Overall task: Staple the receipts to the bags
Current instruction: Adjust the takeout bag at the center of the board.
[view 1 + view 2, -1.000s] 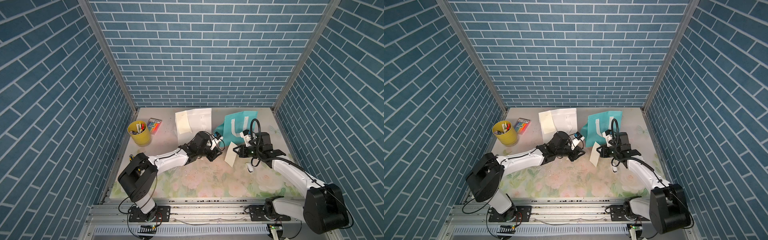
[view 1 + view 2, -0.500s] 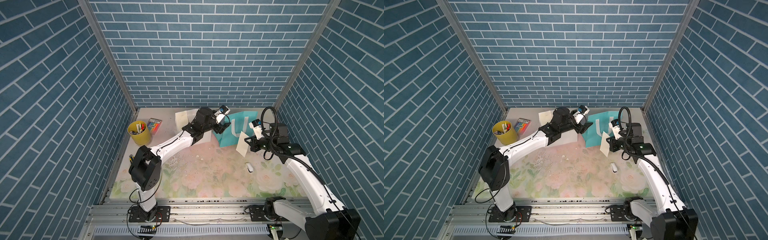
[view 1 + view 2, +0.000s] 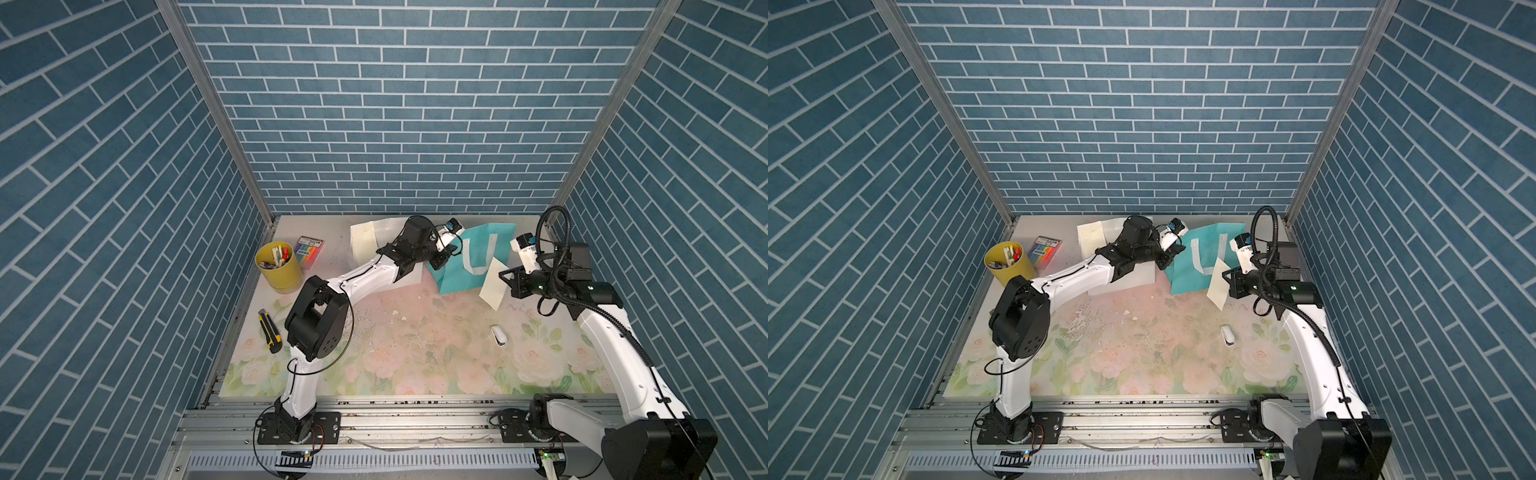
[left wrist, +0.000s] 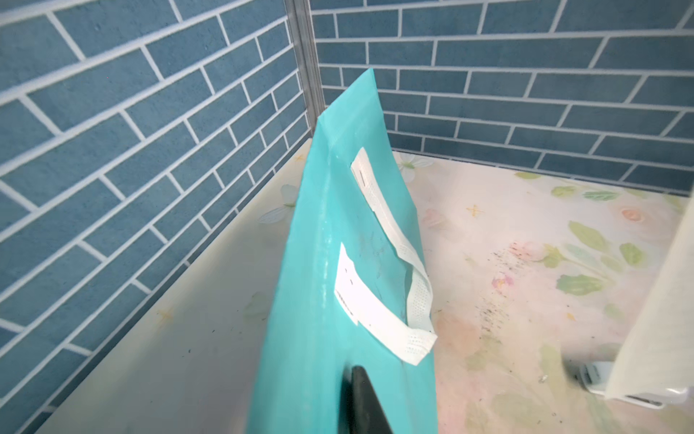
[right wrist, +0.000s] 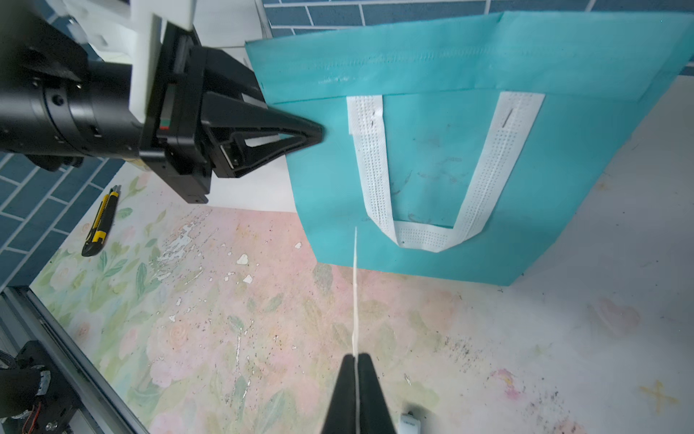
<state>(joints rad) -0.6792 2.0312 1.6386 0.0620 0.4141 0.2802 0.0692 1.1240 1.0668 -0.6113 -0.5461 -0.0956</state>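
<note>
Fingers [image 5: 370, 398] of R gripper [image 5: 355, 356] pinched flat on held receipt [image 5: 355, 293], which shows edge-on in R wrist view. Fingers [image 5: 285, 126] of L gripper [image 5: 318, 133] closed to a point on L edge of teal bag [image 5: 432, 169]. Layout near → far, all positions w.r.t. teal bag [image 3: 455, 282]:

(a) Utility knife [image 3: 269, 331], yellow/black, on floral mat [image 3: 395, 353]; well to L of bag and nearer the arm bases.

(b) Stapler [image 3: 498, 336], small, white, on mat; nearer than bag's R corner, well apart from it.

(c) Held receipt [image 3: 493, 286], cream slip hanging from R gripper [image 3: 506, 281] off the mat, in front of bag's R lower corner. Its free end points at bag's lower edge beside the handle loop; touching or apart, cannot tell.

(d) Teal bag itself: raised at a tilt on L gripper's side, face toward R arm, white strap handle [image 5: 432, 238] hanging down its face. Whether its far edge rests on mat, cannot tell.

(e) L gripper [image 3: 441, 261] at bag's L edge, approx. mid-height.

(f) White bag [image 3: 409, 277], flat on mat just beside teal bag's L edge, partly under L arm.

(g) Yellow pen cup [image 3: 279, 266], well to L.

(h) Second receipt [image 3: 362, 245], lying on white bag's far L part.

(i) Marker pack [image 3: 309, 248], well L of teal bag, toward back wall.
</note>
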